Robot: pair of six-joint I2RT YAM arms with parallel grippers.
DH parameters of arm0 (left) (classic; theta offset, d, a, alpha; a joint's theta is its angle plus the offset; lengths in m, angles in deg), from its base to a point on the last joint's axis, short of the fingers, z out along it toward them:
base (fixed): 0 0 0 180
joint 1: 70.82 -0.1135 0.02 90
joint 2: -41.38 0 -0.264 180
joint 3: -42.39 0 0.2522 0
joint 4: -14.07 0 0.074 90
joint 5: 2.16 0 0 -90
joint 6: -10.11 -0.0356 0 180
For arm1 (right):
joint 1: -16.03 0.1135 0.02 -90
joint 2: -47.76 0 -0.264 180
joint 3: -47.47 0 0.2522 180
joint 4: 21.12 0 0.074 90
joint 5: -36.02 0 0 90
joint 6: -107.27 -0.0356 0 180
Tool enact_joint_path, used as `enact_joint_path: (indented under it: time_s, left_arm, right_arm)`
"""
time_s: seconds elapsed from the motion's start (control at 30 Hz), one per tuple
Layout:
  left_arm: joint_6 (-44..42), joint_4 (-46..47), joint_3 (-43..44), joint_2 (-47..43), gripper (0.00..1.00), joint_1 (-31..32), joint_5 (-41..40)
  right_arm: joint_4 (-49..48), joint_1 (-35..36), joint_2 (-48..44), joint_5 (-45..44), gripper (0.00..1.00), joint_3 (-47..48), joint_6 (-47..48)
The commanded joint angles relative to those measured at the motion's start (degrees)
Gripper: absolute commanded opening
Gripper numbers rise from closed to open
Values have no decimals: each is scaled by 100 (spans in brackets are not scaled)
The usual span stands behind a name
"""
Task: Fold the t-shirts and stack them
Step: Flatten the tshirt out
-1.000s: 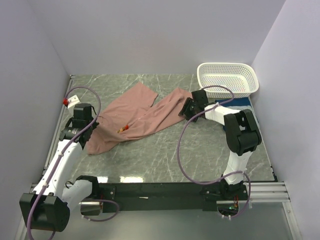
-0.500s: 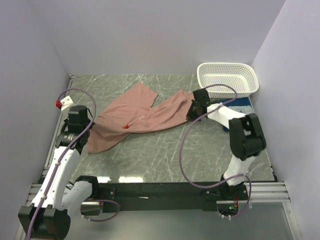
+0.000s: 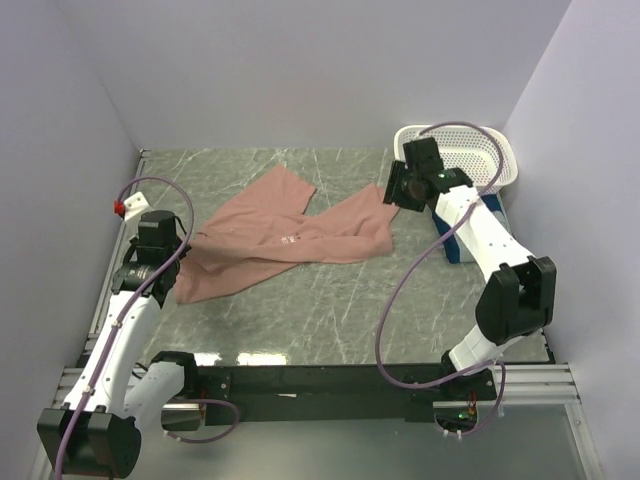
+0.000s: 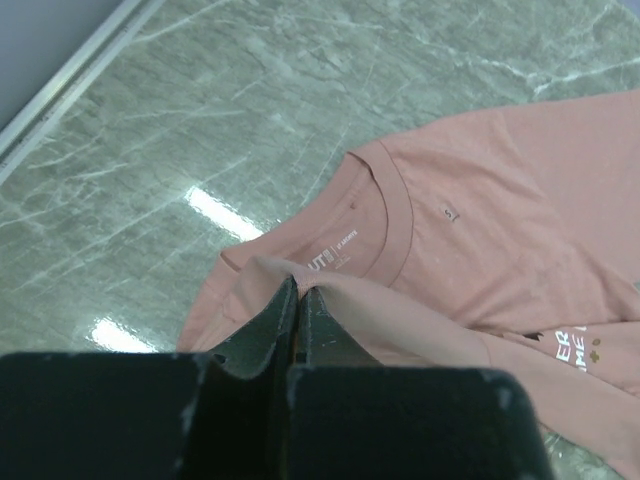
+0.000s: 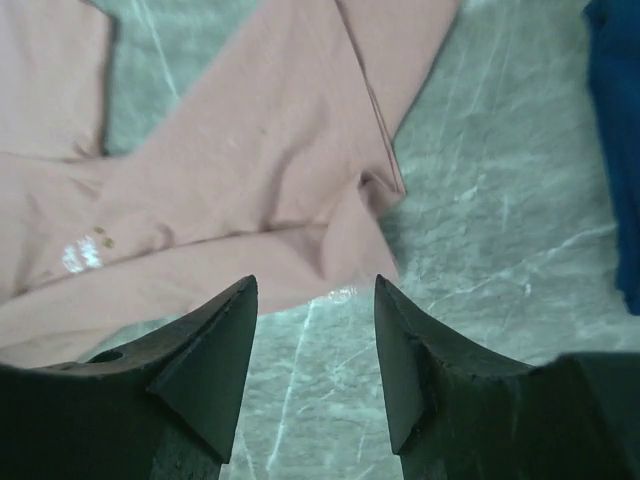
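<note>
The dusty-pink t-shirt (image 3: 290, 235) lies crumpled across the middle of the marble table; its collar and a strip of print show in the left wrist view (image 4: 480, 220). My left gripper (image 3: 190, 243) is shut on a fold of the shirt's left edge (image 4: 300, 290). My right gripper (image 3: 392, 192) is open and empty, raised above the shirt's right end (image 5: 330, 200). The blue t-shirt (image 3: 470, 232) lies at the right, mostly hidden under my right arm, and shows as a blue edge in the right wrist view (image 5: 615, 130).
A white perforated basket (image 3: 475, 165) stands at the back right corner. A small white block with a red tip (image 3: 128, 206) is part of my left gripper's mount. Walls close in the table on the left, back and right.
My right gripper let go of the shirt's right end and rose back toward the basket. The shirt's right end dropped onto the table. My left gripper stayed shut on the shirt.
</note>
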Motion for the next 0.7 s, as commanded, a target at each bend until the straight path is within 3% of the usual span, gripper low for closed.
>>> enact_joint_path:
  time_s: [0.0, 0.47, 0.67]
  left_arm:
    - [-126, 203, 5, 41, 3, -34, 222]
    - [-135, 221, 14, 67, 4, -43, 337]
    - [-91, 195, 31, 15, 1, -43, 135]
  right_arm:
    - [-327, -30, 89, 262, 58, -554, -7]
    - [-2464, 127, -183, 1651, 58, -2806, 98]
    - [-2536, 489, -87, 1045, 59, -2912, 46]
